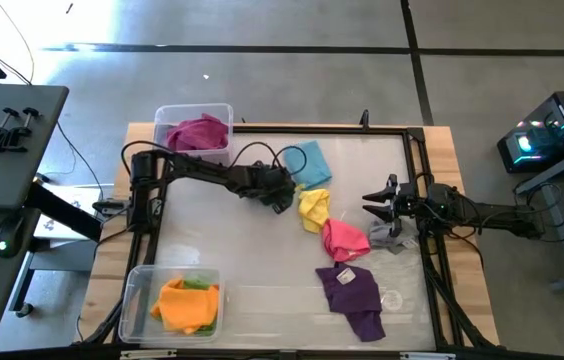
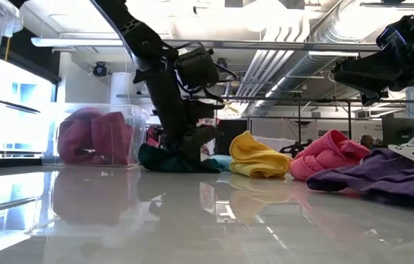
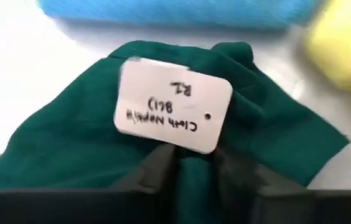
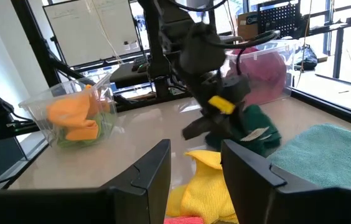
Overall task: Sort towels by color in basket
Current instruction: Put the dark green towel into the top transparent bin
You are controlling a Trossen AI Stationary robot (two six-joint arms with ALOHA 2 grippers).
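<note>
Sorting looks partly done: magenta towel (image 1: 198,131) and orange towel (image 1: 184,303) sit binned, five lie mid-desk, left hand (image 1: 280,196) pinches the dark green towel (image 3: 163,149), right hand (image 1: 374,204) hovers part open.

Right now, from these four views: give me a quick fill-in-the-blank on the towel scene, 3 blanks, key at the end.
1. The left gripper pinches the dark ____ towel.
2. The bin nearest the camera side holds an ____ towel over a lime one.
3. The right gripper hovers with its fingers ____.

Missing words: green; orange; open
</note>
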